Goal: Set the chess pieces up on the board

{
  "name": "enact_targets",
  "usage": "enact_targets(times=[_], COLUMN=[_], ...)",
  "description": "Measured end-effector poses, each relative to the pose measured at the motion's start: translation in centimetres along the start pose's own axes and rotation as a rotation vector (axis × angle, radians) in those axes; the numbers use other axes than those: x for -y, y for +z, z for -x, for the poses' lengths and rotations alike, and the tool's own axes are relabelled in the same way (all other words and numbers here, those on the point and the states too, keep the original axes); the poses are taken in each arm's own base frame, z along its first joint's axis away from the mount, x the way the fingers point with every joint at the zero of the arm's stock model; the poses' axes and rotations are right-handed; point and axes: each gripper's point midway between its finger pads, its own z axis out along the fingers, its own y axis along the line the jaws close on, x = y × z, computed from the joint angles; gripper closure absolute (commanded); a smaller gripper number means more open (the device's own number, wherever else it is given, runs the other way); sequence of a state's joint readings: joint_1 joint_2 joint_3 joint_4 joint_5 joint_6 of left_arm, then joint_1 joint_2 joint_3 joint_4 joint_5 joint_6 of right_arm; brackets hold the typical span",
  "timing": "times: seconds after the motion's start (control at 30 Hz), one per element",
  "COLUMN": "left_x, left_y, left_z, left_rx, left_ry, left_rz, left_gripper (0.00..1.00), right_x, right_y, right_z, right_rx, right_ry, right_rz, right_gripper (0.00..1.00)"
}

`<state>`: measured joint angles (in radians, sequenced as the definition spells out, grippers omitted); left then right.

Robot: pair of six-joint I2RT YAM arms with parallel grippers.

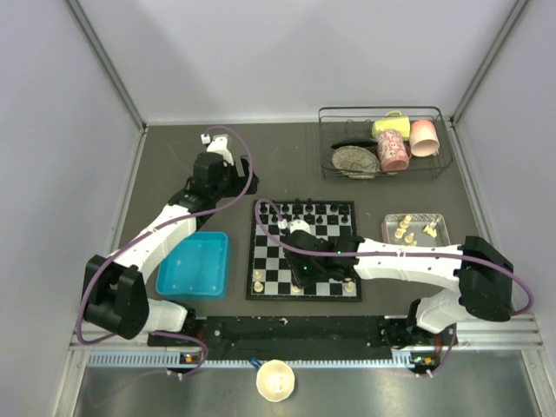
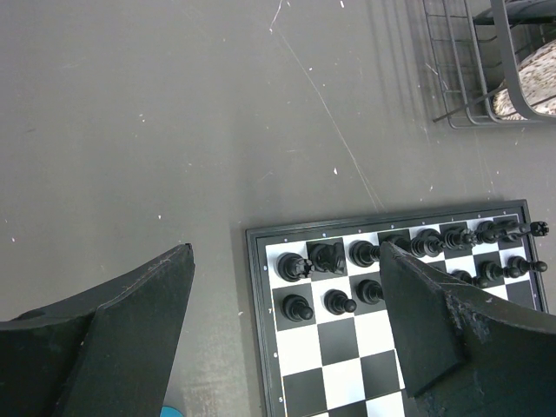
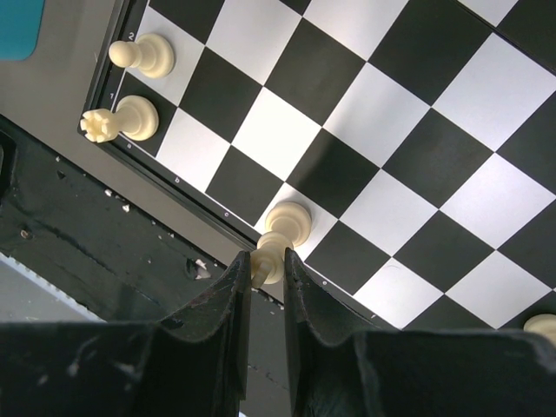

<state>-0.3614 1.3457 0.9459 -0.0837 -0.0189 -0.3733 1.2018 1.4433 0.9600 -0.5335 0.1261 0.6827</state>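
The board [image 1: 276, 261] lies mid-table with black pieces [image 1: 317, 211] along its far rows. My right gripper [image 3: 268, 261] is shut on the head of a cream chess piece [image 3: 282, 234] whose base stands on a white square in the near row; in the top view this gripper [image 1: 300, 276] hangs over the board's near edge. A cream rook [image 3: 117, 122] and a cream pawn [image 3: 143, 54] stand at the near left corner. My left gripper [image 2: 285, 252] is open and empty above the board's far left corner [image 2: 261, 239], near the black pieces [image 2: 330, 256].
A pinkish-grey tray [image 1: 439, 228] right of the board holds several cream pieces. A blue tray [image 1: 195, 263] lies left of the board. A wire rack [image 1: 382, 143] with mugs and a plate stands at the back right. A cream cup [image 1: 276, 380] sits below the front rail.
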Motion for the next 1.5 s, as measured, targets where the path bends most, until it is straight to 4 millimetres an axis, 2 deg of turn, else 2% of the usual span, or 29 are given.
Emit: enact_targets(times=[0.17, 0.5, 0.63, 0.73, 1.5], left_x=[0.0, 0.0, 0.0, 0.0, 0.04], left_y=[0.0, 0.0, 0.0, 0.0, 0.02], left_z=[-0.03, -0.03, -0.03, -0.03, -0.07], left_rx=[0.0, -0.001, -0.001, -0.001, -0.002], left_ry=[0.0, 0.0, 0.0, 0.0, 0.0], left_rz=[0.0, -0.001, -0.001, -0.001, -0.003], left_gripper=[0.09, 0.09, 0.09, 0.09, 0.09], right_x=[-0.1, -0.12, -0.15, -0.2, -0.16], right_y=[0.06, 0.37, 0.37, 0.36, 0.36], right_z=[0.02, -0.28, -0.29, -0.31, -0.34], right_rx=[0.002, -0.012, -0.013, -0.015, -0.015], right_ry=[0.001, -0.001, -0.002, -0.002, -0.002], right_rz=[0.006, 0.006, 0.007, 0.01, 0.008], right_gripper=[0.72, 0.71, 0.85, 0.92, 0.98])
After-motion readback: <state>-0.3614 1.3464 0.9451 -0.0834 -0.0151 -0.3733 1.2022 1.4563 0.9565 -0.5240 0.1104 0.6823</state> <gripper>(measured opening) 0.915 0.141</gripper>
